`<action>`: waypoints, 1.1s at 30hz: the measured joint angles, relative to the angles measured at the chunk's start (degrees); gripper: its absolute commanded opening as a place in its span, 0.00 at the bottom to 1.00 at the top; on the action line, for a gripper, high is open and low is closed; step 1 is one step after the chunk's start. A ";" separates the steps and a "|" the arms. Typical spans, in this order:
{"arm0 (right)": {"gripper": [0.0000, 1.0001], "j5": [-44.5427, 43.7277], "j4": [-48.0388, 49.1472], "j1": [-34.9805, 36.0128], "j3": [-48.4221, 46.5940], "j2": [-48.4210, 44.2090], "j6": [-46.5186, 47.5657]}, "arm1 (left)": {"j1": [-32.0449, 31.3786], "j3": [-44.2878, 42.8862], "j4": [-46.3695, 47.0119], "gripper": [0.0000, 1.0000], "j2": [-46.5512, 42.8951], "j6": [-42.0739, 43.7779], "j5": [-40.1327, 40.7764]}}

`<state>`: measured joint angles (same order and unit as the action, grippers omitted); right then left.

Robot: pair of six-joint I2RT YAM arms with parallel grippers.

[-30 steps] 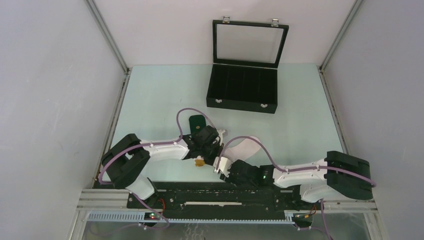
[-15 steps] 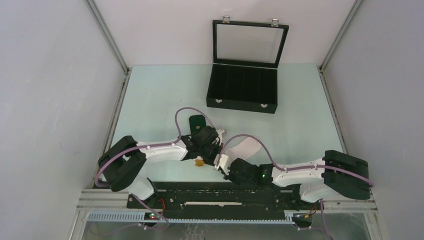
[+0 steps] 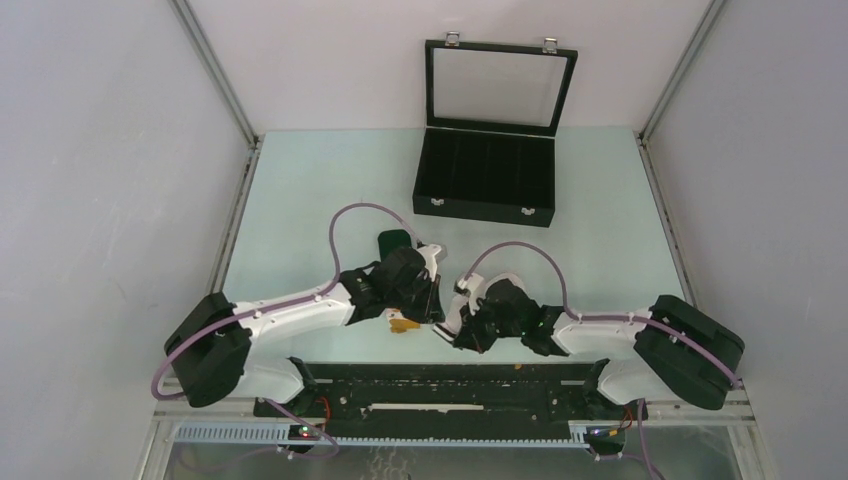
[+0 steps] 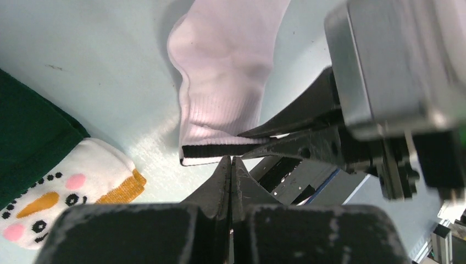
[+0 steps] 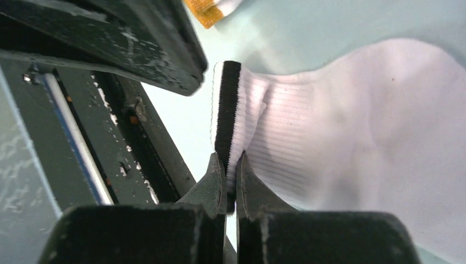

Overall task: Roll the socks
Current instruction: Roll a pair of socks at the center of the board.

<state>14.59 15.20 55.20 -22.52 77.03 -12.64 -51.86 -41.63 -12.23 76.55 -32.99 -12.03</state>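
Right end effector [image 5: 229, 181] is clenched on the white sock [image 5: 357, 137], pinching the black-striped cuff near one end. Rest of that sock spreads away from the fingers over the worktop [image 3: 300, 200].

Left end effector [image 4: 231, 165] is clamped fully shut, tips right at the cuff's edge, facing the right one. Can't tell if any fabric is caught btwn them. The two sit tip to tip, v. close, w/ the cuff btwn.

White sock is close to the worktop's near edge, approx mid-width. In the top view it's mostly hidden under the right arm.

Green sock [image 4: 27, 132] lies just beside it on the left-arm side, not touching. Its white-and-orange end, w/ a snowman face, points toward the near edge. The dark green part runs toward the far edge, partly under the left arm.

Black case [image 3: 485, 180], lid up, sits by the far edge, well apart from both socks.
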 measured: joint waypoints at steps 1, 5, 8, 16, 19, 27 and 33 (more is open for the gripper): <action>0.00 1.75 1.11 -1.25 0.72 0.15 -1.31 | 0.00 0.00 0.00 0.00 -0.13 0.00 -0.02; 0.00 7.13 6.05 -4.90 2.91 1.62 -7.13 | 0.00 0.00 0.02 0.00 -0.11 0.02 -0.46; 0.00 11.56 9.86 -7.67 3.56 4.42 -12.04 | 0.00 0.00 0.09 0.00 0.48 0.02 -1.05; 0.00 19.45 19.19 -12.46 5.57 10.54 -22.27 | 0.00 -0.20 0.04 0.00 3.80 0.35 -2.82; 0.00 20.94 21.68 -13.70 6.34 11.82 -24.85 | 0.00 -0.63 0.00 0.00 5.20 0.48 -3.28; 0.00 22.69 26.34 -15.02 7.82 14.14 -30.01 | 0.00 -4.59 -0.17 0.00 9.09 0.48 -3.43; 0.00 24.98 29.46 -17.09 8.35 16.74 -33.31 | -0.02 -6.45 -0.90 0.00 12.00 0.48 -3.39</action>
<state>39.57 44.66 38.11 -14.17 93.78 -45.95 -51.88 -48.07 -13.13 88.55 -32.51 -15.42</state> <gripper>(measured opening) 0.033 0.003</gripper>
